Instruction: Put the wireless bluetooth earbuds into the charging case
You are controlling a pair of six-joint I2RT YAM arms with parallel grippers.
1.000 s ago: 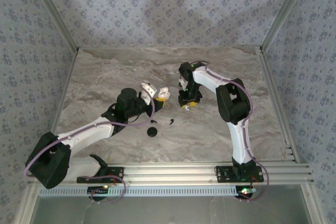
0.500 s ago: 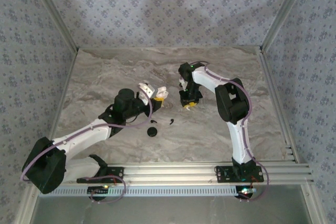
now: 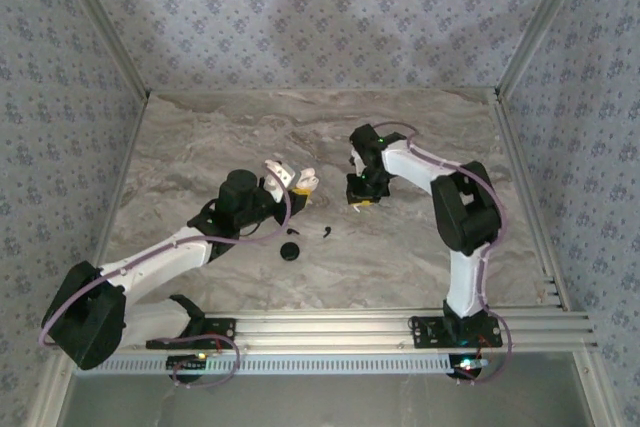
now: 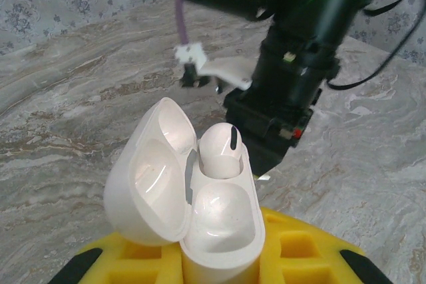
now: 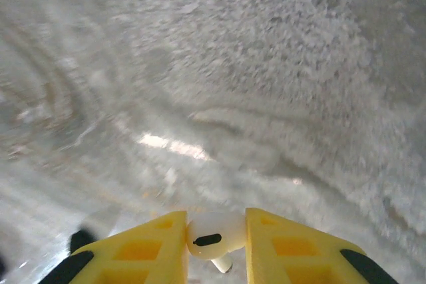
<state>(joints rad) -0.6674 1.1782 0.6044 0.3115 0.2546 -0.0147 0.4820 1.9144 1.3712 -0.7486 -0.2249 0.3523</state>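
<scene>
Overhead cam first: the left gripper (image 3: 298, 180) sits a bit toward 10 o'clock from the middle of the marble table (image 3: 190, 147), clamped on the white charging case (image 3: 308, 177). The right gripper (image 3: 361, 200) hangs at 3 o'clock of the case, near it but apart, pointing down at the tabletop. At roughly 6 o'clock of the case there's a round dark bit (image 3: 290, 250) and a curved dark bit (image 3: 328, 232) lying on the table, honestly can't tell what they are. Left wrist cam: the case (image 4: 223, 231) stands upright between the yellow fingers (image 4: 136, 257), its lid (image 4: 150, 177) flipped open toward 9 o'clock. The first earbud (image 4: 221, 152), white with a black slot, is seated in the socket at 12 o'clock. The right arm (image 4: 293, 78) looms black just behind, around 1 o'clock. Right wrist cam: the right gripper (image 5: 214, 243) is pinched on the second earbud (image 5: 212, 229), also white, touching both yellow fingers (image 5: 143, 251), its stem poking toward 6 o'clock over blurry marble.
</scene>
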